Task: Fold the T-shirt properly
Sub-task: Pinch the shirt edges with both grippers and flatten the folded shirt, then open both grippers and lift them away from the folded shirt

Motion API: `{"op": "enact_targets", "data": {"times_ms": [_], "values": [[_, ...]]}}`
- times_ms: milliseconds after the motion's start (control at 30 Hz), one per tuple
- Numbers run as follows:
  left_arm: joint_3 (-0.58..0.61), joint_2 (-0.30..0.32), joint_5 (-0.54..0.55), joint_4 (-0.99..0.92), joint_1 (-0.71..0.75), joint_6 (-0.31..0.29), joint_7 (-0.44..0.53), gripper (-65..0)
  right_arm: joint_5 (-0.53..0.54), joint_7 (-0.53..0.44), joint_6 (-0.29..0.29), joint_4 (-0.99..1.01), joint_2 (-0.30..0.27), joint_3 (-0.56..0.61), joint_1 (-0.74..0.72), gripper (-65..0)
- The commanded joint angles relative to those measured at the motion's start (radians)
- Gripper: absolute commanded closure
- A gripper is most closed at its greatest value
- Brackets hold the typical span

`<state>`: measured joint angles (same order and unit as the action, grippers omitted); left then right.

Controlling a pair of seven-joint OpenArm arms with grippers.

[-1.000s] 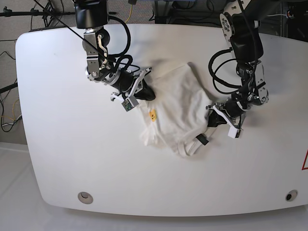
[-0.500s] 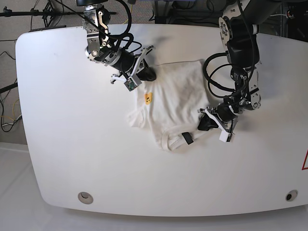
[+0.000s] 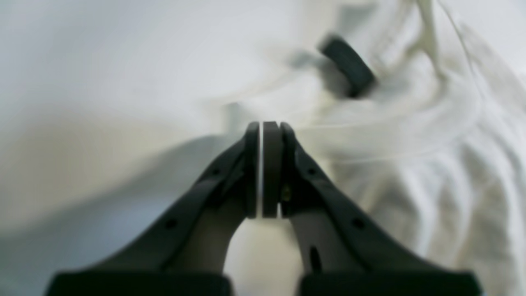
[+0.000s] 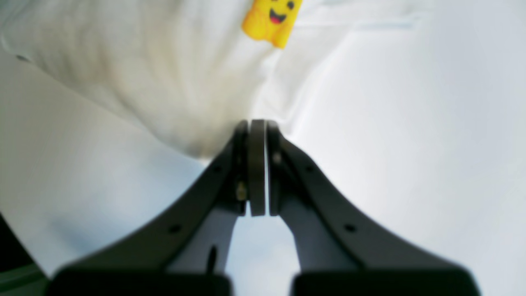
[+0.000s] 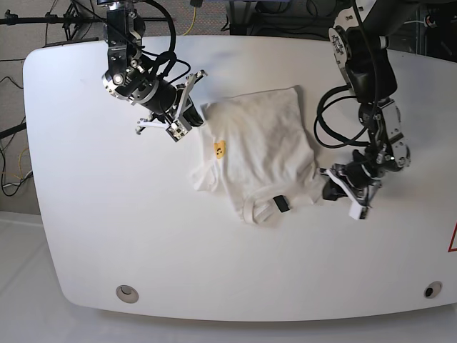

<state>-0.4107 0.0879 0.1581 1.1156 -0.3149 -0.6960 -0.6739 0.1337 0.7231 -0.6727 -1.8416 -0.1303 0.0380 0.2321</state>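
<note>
We see the white short-sleeved cloth T-shirt [image 5: 260, 146] lying crumpled near the middle of the white rounded bench [image 5: 93, 236], its printed side mostly hidden — only a small yellow smiling figure [image 5: 220, 148] shows on the cloth. A small dark neck tag [image 5: 281, 205] sits at the collar, at the shirt's edge nearest the base camera.

The right end effector [image 5: 194, 114] rests at the shirt's far corner, on the left of the base view. In the right wrist view its pads [image 4: 257, 164] are pressed together on the cloth's edge, so we read it as pinching the T-shirt [image 4: 164, 82]; the yellow figure [image 4: 272, 20] lies just beyond.

The left end effector [image 5: 330, 184] sits at the shirt's opposite side, on the right of the base view. In the left wrist view its pads [image 3: 271, 168] are pressed together beside wrinkled cloth [image 3: 431, 164] and the blurred tag [image 3: 348, 65] — whether fabric lies between them we cannot tell.
</note>
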Motion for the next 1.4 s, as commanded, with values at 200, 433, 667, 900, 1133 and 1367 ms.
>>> {"op": "enact_targets", "data": {"times_ms": [200,433,667,900,1133,1367], "values": [[-0.093,0.037,0.019,0.331,0.109,-0.002,-0.060,0.0,0.022,0.003,-0.014,-0.063,0.008,0.185,0.019,0.0],[-0.133,0.037,0.018,0.545,0.265,-0.002,-0.060,0.0,0.020,0.003,-0.011,-0.013,0.013,0.296,-0.018,0.0],[-0.165,0.031,0.019,0.673,0.391,-0.002,-0.060,0.0,0.027,0.002,-0.009,0.130,0.022,0.330,-0.107,0.0],[-0.198,0.031,0.021,0.699,0.468,-0.002,-0.060,0.0,0.019,-0.001,-0.012,0.282,0.060,0.342,-0.210,0.0],[-0.270,0.034,0.021,0.699,0.501,-0.002,-0.060,0.0,0.019,-0.059,-0.012,0.395,0.073,0.342,-0.299,0.0],[-0.317,0.037,0.019,0.699,0.527,-0.002,-0.060,0.0,0.022,-0.110,-0.012,0.494,0.080,0.342,-0.386,0.0]]}}
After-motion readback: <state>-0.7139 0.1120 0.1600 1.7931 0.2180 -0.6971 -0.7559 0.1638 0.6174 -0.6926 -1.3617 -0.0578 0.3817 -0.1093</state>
